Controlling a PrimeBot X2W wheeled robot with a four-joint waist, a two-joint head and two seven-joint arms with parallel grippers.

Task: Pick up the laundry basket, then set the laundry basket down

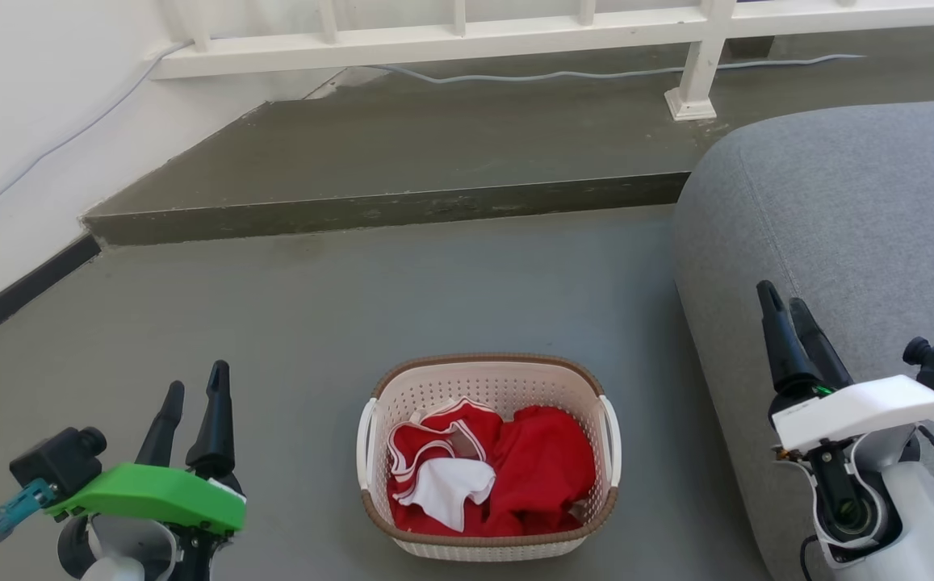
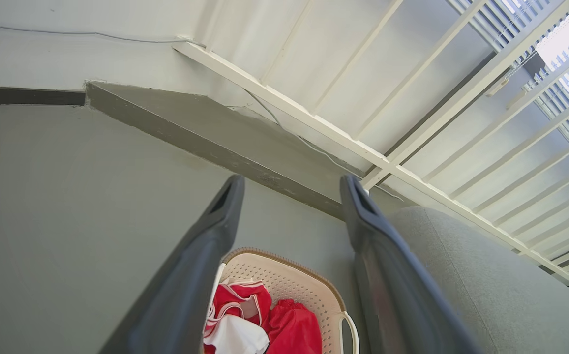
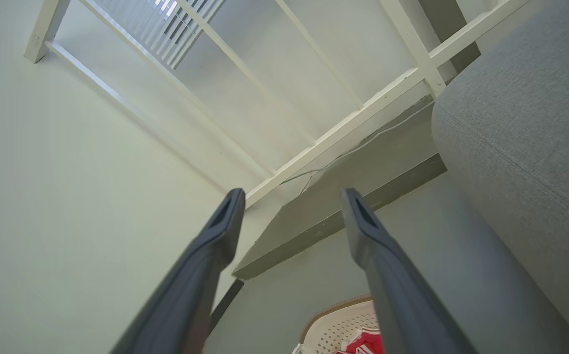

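Observation:
The laundry basket (image 1: 489, 379) stands on the grey floor at the bottom centre of the head view, cream and perforated with a brown rim and white side handles, holding red and white clothes. It also shows in the left wrist view (image 2: 289, 285) and at the bottom of the right wrist view (image 3: 336, 324). My left gripper (image 1: 194, 389) is open to the basket's left, well apart from it, nothing between its fingers. My right gripper (image 1: 781, 297) is raised to the basket's right, in front of the sofa, and its wrist view (image 3: 289, 206) shows it open and empty.
A grey sofa (image 1: 846, 234) fills the right side, close to the basket. A raised dark step (image 1: 402, 161) crosses the floor behind, with a white railing (image 1: 467, 40) and a cable on it. A white wall (image 1: 23, 129) with dark skirting runs on the left.

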